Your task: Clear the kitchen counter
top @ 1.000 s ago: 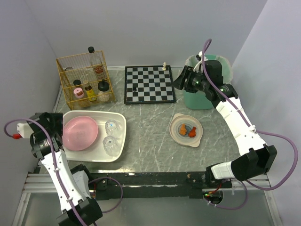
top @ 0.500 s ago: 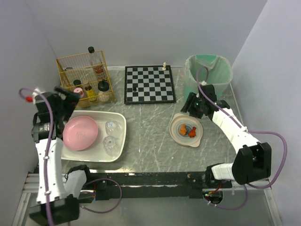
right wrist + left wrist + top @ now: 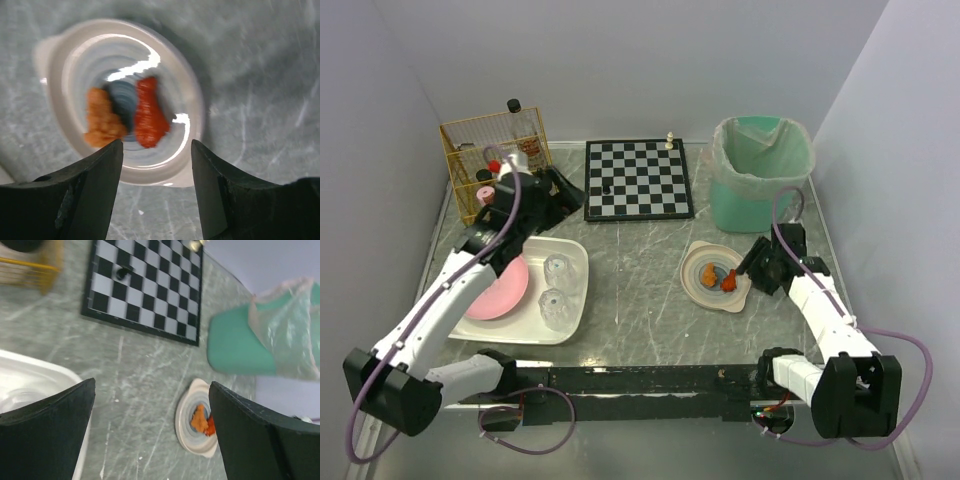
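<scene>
Hovering over the round cream ceramic plate with blue rings [image 3: 61,85], the right fingers [image 3: 85,200] stand partly spread with nothing between them. From above they sit at the plate's right-hand rim. In the wrist view the gap between them frames a lumpy orange scrap [image 3: 102,120] and a red scrap [image 3: 149,117] lying side by side in the plate's middle. That line-up suggests a pick of the food or of the rim; how close they are to the plate I cannot tell.

The mint-green plastic bin with a translucent liner [image 3: 750,205] stands in the far right corner, near the plate. It looks like the likely home for the scraps.

The left fingers [image 3: 45,435] are spread wide and empty. They are poised near the yellow wire rack of bottles [image 3: 470,150], between the white rectangular plastic tub [image 3: 575,255] and the black-and-white chessboard [image 3: 638,180].

The tub holds a pink bowl [image 3: 498,298] and two clear glasses [image 3: 557,268], probably gathered there as dishes. A small black chess piece [image 3: 605,187] and a pale chess piece [image 3: 670,138] stand on the board.

The grey marble-patterned surface [image 3: 640,270] lies under everything. It shows bare between tub and plate, and the plate, board, bin, tub and rack are on it.
</scene>
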Action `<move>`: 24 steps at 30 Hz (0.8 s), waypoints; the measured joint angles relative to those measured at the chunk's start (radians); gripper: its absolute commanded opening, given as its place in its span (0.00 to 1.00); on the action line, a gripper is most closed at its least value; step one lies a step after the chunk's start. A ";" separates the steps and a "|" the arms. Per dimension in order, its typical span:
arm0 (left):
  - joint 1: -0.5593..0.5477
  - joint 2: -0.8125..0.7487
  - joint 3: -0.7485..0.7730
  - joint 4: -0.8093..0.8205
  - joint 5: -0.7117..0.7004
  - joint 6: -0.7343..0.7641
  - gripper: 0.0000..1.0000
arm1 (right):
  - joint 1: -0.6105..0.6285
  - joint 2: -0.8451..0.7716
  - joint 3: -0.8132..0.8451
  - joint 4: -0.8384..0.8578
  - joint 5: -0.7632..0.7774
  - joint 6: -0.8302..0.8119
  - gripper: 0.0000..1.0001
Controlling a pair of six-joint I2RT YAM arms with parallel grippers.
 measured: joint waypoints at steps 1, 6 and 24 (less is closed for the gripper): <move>-0.026 0.013 0.001 0.019 0.001 0.003 0.99 | -0.009 0.000 -0.027 -0.003 -0.002 0.011 0.64; -0.086 0.080 0.003 0.089 0.012 0.013 0.99 | -0.029 -0.005 -0.098 0.001 0.000 0.059 0.64; -0.118 0.206 0.003 0.240 0.130 0.031 0.99 | -0.045 0.043 -0.224 0.119 -0.010 0.131 0.45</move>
